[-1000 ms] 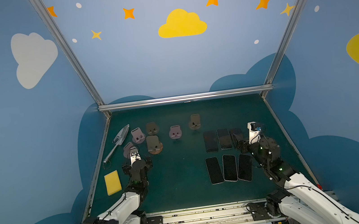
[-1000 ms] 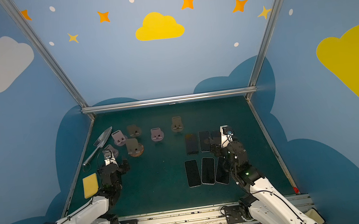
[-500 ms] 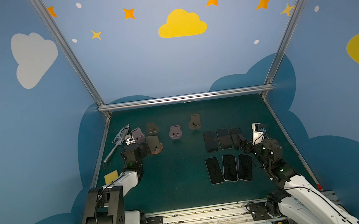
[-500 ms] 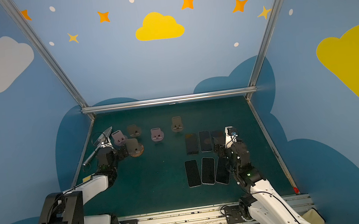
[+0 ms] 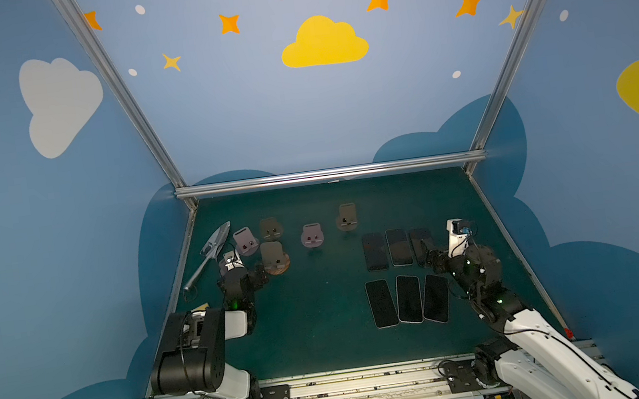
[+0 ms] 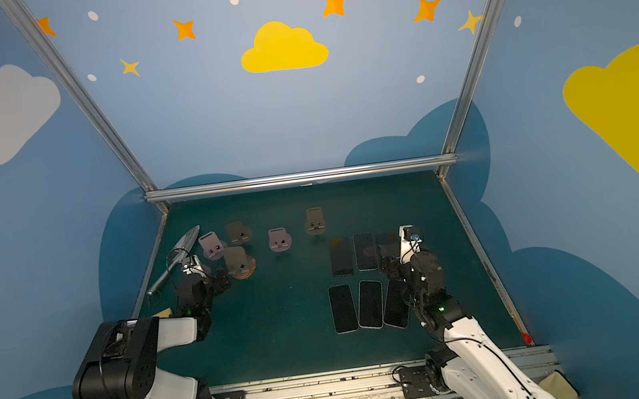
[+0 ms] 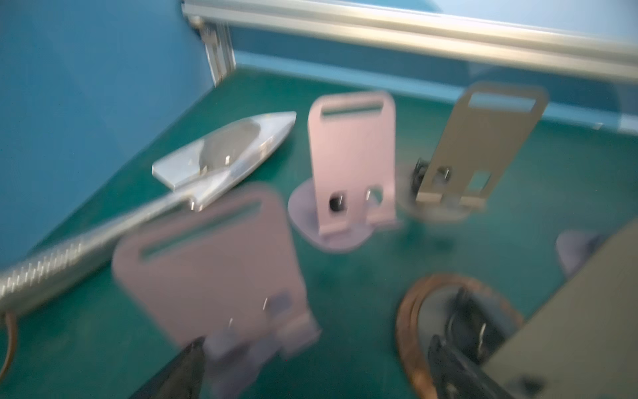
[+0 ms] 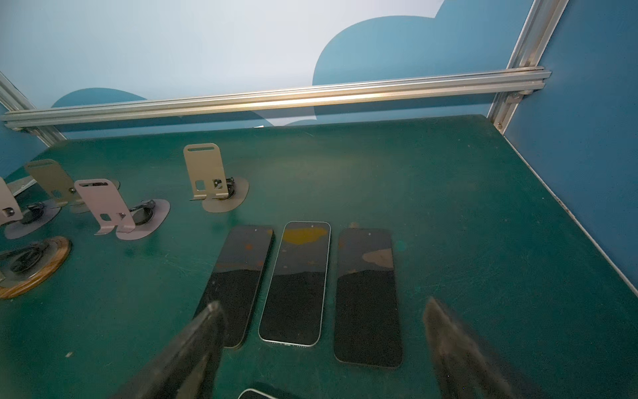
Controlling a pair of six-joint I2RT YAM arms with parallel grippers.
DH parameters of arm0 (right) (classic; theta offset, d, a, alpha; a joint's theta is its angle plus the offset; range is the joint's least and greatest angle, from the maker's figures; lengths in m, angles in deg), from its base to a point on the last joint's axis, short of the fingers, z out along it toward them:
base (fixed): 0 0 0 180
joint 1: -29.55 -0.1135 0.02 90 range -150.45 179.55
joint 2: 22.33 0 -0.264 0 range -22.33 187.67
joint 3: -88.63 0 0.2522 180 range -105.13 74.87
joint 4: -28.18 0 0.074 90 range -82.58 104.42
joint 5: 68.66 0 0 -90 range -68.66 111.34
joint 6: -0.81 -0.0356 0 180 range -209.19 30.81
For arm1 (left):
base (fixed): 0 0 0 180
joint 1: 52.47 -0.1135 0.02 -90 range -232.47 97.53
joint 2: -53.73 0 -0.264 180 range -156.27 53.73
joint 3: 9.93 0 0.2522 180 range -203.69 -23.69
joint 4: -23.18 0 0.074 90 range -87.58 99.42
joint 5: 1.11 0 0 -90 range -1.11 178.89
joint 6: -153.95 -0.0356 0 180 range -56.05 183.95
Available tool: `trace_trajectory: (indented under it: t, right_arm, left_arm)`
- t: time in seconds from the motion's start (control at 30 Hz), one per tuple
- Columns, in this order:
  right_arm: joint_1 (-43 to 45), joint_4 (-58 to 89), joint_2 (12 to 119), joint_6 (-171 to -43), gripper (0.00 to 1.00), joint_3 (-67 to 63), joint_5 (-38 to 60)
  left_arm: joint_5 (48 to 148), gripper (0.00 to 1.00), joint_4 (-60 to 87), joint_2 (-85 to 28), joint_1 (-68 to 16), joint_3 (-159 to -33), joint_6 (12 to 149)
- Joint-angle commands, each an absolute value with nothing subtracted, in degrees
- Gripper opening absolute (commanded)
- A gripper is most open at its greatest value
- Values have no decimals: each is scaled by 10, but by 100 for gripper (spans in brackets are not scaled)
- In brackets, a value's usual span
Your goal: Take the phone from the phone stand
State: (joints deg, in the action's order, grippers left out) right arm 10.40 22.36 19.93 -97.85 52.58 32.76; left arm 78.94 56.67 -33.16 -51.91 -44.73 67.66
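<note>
Over the last second the left gripper has been carried forward from just in front of the nearest pink stand into the cluster of phone stands. It is now positioned between the nearest pink stand and the wooden-based stand, jaws spread wide, nothing held. The left wrist view is smeared by motion, so contact with the pink stand's foot cannot be confirmed; it is probably just short of it. The right gripper has been kept over the far row of phones, jaws likewise wide and empty. All six phones are laid flat on the mat in two rows of three, the near row included. No visible stand is seen to carry a phone. Removal is therefore judged complete for every stand in view, and no extraction appears to be served by the left arm's advance.
</note>
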Motion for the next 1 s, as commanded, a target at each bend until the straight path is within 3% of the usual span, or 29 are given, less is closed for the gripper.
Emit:
trace_trajectory:
  t: [0.0, 0.6, 0.8, 0.97]
  right_arm:
    - [108, 236, 195, -973, 90, 532, 340]
    - [122, 216, 232, -914, 90, 509, 327]
    - [144, 247, 254, -820, 90, 512, 268]
    - [162, 330, 351, -767, 90, 537, 202]
  left_arm:
    - [805, 100, 524, -335, -522, -476, 674]
    - [807, 100, 525, -335, -522, -475, 674]
    - [807, 100, 525, -335, -522, -476, 674]
    - [807, 100, 525, -336, -522, -476, 674]
